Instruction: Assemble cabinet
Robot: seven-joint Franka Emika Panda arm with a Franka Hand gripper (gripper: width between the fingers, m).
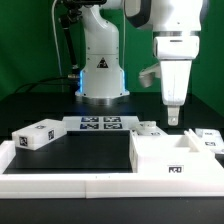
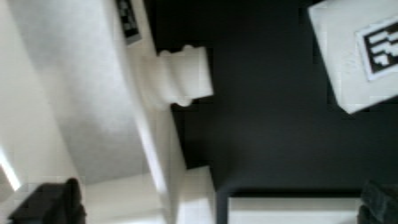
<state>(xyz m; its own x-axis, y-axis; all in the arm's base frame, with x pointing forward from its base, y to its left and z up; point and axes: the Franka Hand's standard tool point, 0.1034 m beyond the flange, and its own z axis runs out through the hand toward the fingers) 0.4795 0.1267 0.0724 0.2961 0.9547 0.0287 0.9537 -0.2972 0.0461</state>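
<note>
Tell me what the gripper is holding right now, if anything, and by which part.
Nothing is held. The gripper hangs open above the cabinet, and its fingers close on no part.

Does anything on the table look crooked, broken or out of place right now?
Only the white block at the exterior view's left: it lies turned at an angle to the front rail, unlike the squarely set cabinet box. Nothing looks broken or spilled.
</note>
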